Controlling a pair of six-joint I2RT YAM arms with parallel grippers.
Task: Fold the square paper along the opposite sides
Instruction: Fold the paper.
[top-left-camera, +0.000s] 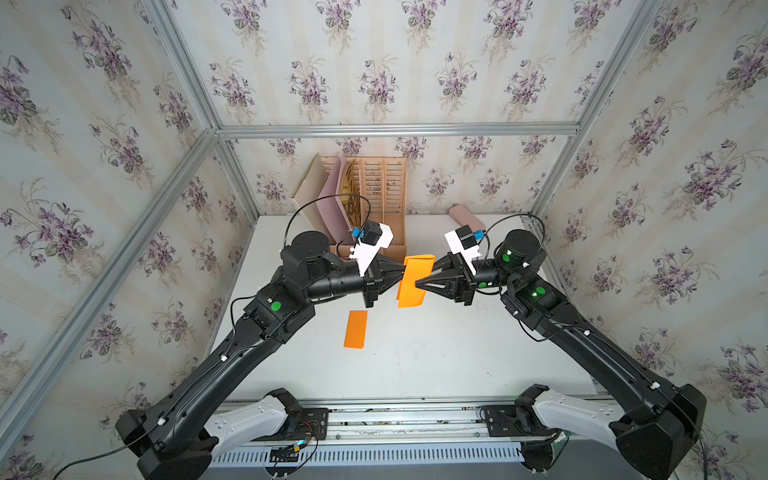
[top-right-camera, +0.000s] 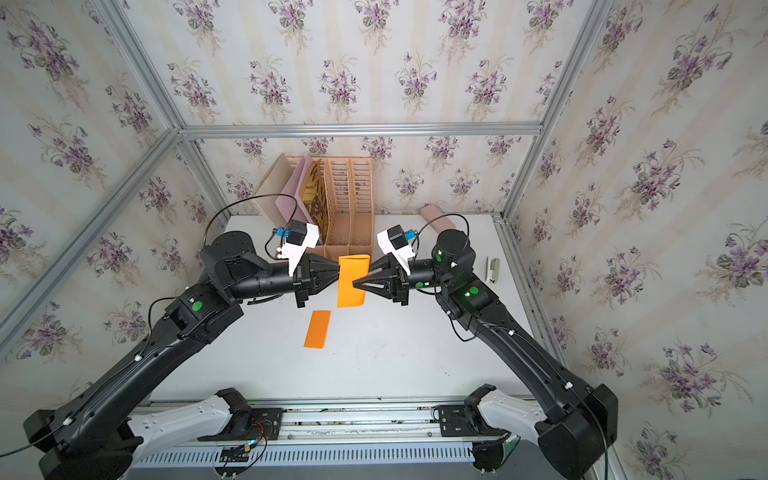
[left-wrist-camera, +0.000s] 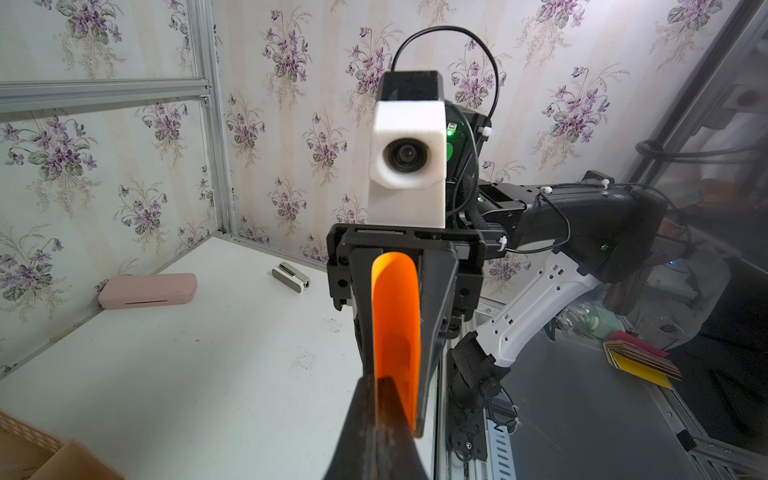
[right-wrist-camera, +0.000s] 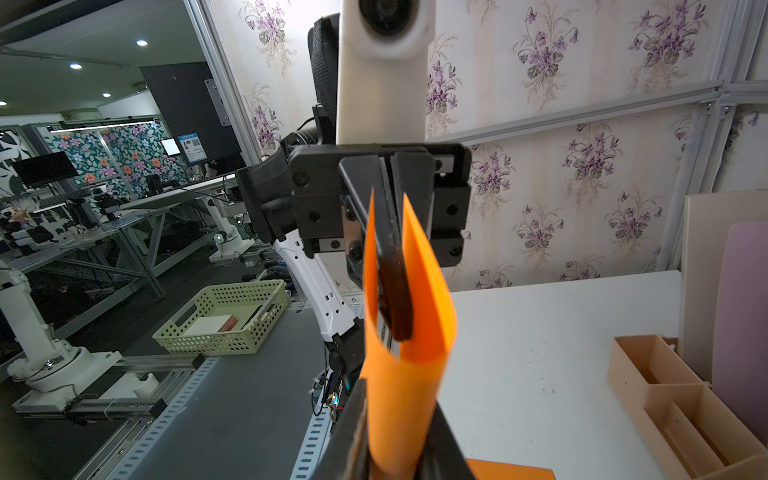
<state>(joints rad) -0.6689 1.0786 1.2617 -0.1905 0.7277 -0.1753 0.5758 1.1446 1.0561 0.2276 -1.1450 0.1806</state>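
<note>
Paper (top-left-camera: 410, 297) edges apart — mid-air, above table (top-left-camera: 436, 357)

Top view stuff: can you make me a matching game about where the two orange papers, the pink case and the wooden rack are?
Things:
1. curled orange paper
2. flat orange paper
3. pink case
4. wooden rack

Places:
A. standing upright at the far edge
B. pinched in the left hand, off the table
C. lying alone mid-table
D. lying down at the far edge

Pairs: 1-B, 2-C, 3-D, 4-A
</note>
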